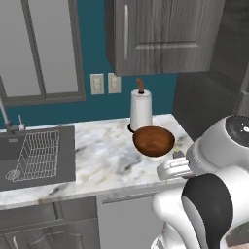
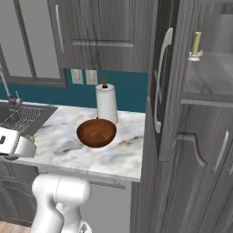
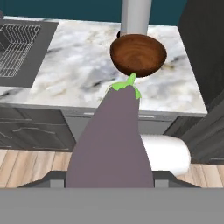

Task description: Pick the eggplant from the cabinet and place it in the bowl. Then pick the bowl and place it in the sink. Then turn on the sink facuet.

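End effector (image 3: 109, 183) is clamped on the eggplant (image 3: 111, 140), jaws about half apart with the fat purple body between them; in the hand view the green stem end points away toward the bowl (image 3: 138, 54). Eggplant sits out over the front edge of the surface (image 3: 78, 74), not yet above the bowl, floor visible beneath. Bowl stands upright on the marble, empty, just in front of the paper towel roll (image 1: 141, 110), well right of the sink (image 1: 34, 155). Faucet (image 1: 6, 119) is at the far left behind the basin. Cabinet (image 2: 200, 132) door hangs open in the right base view, with the yellow candle (image 2: 196, 44) on its shelf. Handling guess: eggplant is light, smooth-skinned and a bit slippery, firm but slightly giving, so a grip across the widest part looks right and it should drop in without damage. The bowl looks rigid, glossy and wider than the jaws likely span, so I'd take it by pinching the rim wall, one finger inside, one outside; it may tilt with the eggplant rolling inside.
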